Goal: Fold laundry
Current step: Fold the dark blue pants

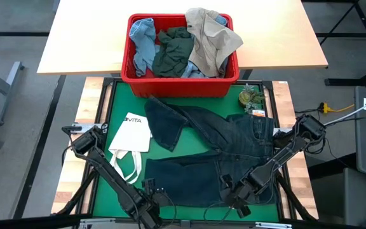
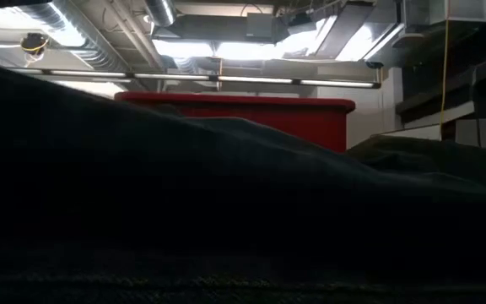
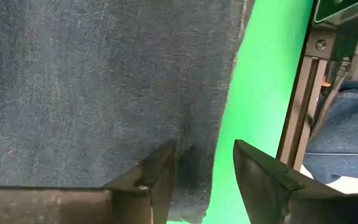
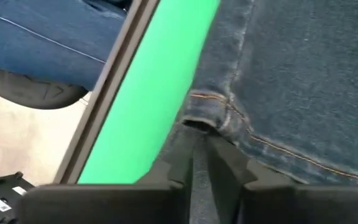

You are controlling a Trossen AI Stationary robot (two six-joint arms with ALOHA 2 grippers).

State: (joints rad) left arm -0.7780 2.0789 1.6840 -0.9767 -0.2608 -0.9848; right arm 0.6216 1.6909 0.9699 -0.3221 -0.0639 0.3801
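Left end effector point(image 3: 204, 177) open astride jeans point(image 3: 104, 87) edge, right end effector point(image 4: 197, 165) pinching hem

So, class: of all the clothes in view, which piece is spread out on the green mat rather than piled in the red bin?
The dark jeans; the blue, green and beige pieces are heaped in the red bin.

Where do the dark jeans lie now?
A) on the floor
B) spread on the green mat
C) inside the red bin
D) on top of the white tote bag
B: the high view shows the jeans spread flat on the green mat, in front of the red bin.
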